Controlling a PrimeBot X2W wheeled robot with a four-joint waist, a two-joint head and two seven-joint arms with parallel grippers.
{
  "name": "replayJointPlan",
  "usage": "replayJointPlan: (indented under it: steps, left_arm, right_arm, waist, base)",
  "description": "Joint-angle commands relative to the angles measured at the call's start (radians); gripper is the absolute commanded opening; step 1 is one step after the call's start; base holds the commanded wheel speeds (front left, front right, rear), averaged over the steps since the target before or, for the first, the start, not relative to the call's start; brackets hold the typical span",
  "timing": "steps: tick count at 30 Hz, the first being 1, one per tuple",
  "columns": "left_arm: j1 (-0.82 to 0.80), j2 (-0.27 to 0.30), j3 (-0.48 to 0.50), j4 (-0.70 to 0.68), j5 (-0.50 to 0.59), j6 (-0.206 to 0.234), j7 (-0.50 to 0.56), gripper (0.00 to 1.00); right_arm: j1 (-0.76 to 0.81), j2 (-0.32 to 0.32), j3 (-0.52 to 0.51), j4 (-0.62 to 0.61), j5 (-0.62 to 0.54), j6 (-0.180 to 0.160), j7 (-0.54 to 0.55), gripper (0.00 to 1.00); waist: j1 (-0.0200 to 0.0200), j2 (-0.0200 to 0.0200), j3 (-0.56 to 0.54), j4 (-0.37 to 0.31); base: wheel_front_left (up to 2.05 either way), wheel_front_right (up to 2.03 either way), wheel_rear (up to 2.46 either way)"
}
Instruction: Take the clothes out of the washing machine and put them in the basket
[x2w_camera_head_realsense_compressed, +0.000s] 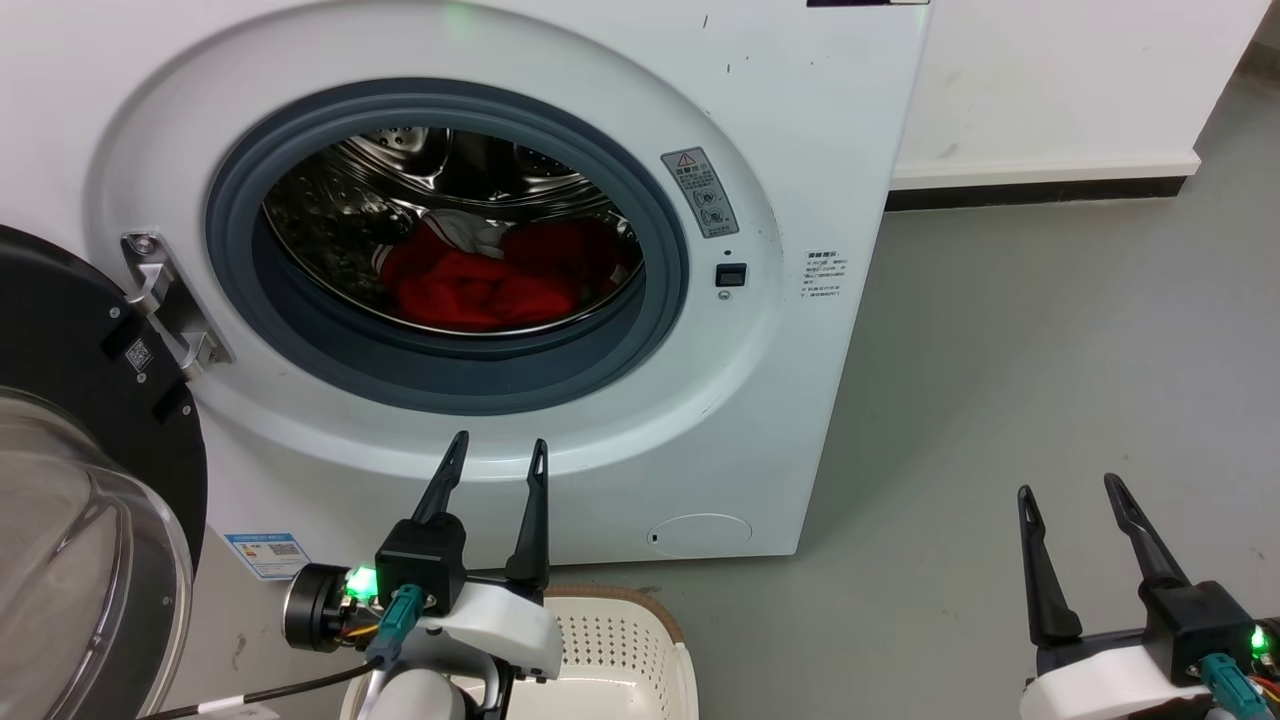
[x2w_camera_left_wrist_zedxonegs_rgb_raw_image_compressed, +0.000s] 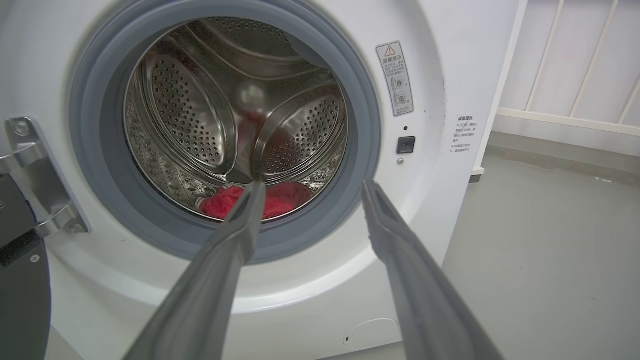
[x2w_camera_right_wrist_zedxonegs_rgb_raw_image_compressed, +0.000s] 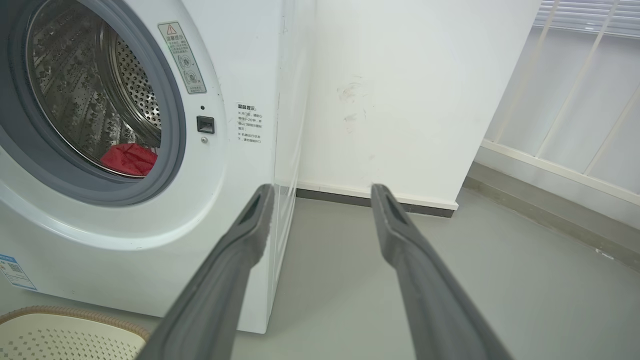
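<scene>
My left gripper (x2w_camera_head_realsense_compressed: 500, 440), spread and empty, faces the white front-loading washing machine (x2w_camera_head_realsense_compressed: 820, 180); its soft red-and-white clothes (x2w_camera_head_realsense_compressed: 480, 285) lie deep, so reaching may snag the grey gasket (x2w_camera_head_realsense_compressed: 450, 385). The cream perforated basket (x2w_camera_head_realsense_compressed: 615, 640) sits below; my right gripper (x2w_camera_head_realsense_compressed: 1068, 485) is spread too.

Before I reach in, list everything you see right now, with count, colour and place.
washing machine: one, white, straight ahead, porthole open
clothes: one heap, red with some white, at the drum's bottom; number of garments unclear
door: one, black rim with glass, swung open at the left
warning sticker: one, grey, right of the porthole
basket: one, cream with brown rim, on the floor before the machine
floor: grey, right of the machine
wall: white, behind at the right
left gripper: one, dark fingers, open, below the porthole
right gripper: one, dark fingers, open, lower right, over the floor
</scene>
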Motion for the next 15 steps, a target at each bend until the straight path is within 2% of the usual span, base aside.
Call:
replayJointPlan:
  steps: [1, 15]
  left_arm:
    - [0.003, 0.002, 0.000, 0.002, -0.003, 0.004, -0.003, 1.00]
    - [0.007, 0.002, 0.002, 0.007, -0.013, 0.010, -0.003, 1.00]
  right_arm:
    - [0.011, -0.002, -0.001, 0.003, 0.000, 0.000, -0.004, 1.00]
    - [0.005, -0.002, -0.005, 0.011, 0.015, 0.000, -0.004, 1.00]
  waist:
    - [0.0000, 0.0000, 0.000, 0.001]
    - [0.0000, 0.0000, 0.006, 0.008]
  base:
    - [0.00, 0.00, 0.00]
    - [0.00, 0.00, 0.00]
